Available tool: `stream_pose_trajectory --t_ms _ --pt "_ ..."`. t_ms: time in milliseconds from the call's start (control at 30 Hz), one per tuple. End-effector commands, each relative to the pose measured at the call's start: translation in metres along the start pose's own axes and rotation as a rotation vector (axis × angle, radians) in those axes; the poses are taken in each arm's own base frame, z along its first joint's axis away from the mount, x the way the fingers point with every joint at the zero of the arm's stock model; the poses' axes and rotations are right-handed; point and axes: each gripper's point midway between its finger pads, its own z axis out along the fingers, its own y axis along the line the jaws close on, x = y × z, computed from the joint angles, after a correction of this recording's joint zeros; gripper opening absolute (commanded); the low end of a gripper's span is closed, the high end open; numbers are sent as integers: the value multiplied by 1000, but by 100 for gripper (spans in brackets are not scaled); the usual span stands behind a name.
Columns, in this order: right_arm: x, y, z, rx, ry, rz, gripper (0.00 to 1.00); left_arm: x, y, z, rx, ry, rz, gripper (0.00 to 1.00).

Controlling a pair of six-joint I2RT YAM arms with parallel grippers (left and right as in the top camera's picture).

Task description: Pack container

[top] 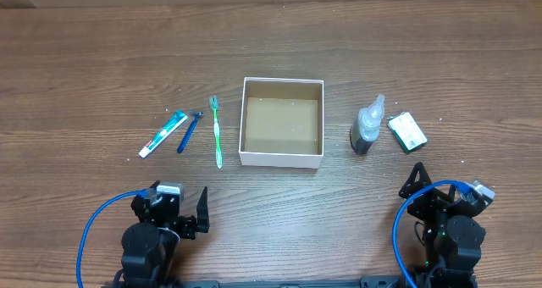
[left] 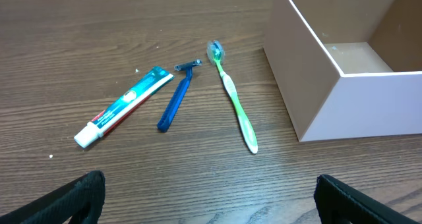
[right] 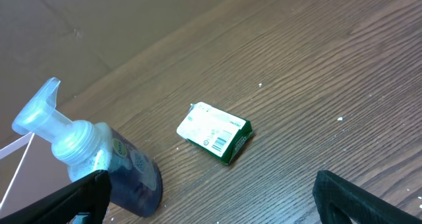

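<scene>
The container (top: pixel 280 159), a square box with white walls and a brown inside, stands empty at the table's middle; it also shows at the right of the left wrist view (left: pixel 310 85). Left of it lie a green toothbrush (top: pixel 217 131) (left: pixel 236 105), a blue razor (top: pixel 189 131) (left: pixel 177 95) and a toothpaste tube (top: pixel 163 134) (left: pixel 125 105). Right of it stand a pump bottle (top: pixel 367 127) (right: pixel 99 161) and a green soap box (top: pixel 407 130) (right: pixel 214 133). My left gripper (top: pixel 176 205) (left: pixel 211 197) and right gripper (top: pixel 445 186) (right: pixel 211 197) are open and empty near the front edge.
The wooden table reaches to the far edge, where a brown wall or board begins. Blue cables loop beside both arm bases at the front.
</scene>
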Motion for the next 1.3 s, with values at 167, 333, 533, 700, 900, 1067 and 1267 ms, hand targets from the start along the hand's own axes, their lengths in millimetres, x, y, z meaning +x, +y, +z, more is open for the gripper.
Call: stream_pose_trajectory --t_ms 167,333,533,700,900,1067,1267 --pt "1 -1 1 0 -4 1 100 1 -1 0 9 -5 2 100" --pt "1 -1 1 0 -4 1 100 1 -1 0 9 -5 2 100" --pt "1 -1 1 0 -4 1 100 1 -1 0 9 -5 2 100" --pt "1 -1 1 0 -4 1 100 1 -1 0 9 -5 2 100" --pt "1 -1 1 0 -4 1 100 1 -1 0 9 -5 2 100" --pt "1 -1 1 0 -4 1 100 1 -1 0 9 -5 2 100" --pt "-5 3 1 -22 -29 32 100 1 -1 0 9 -5 2 100"
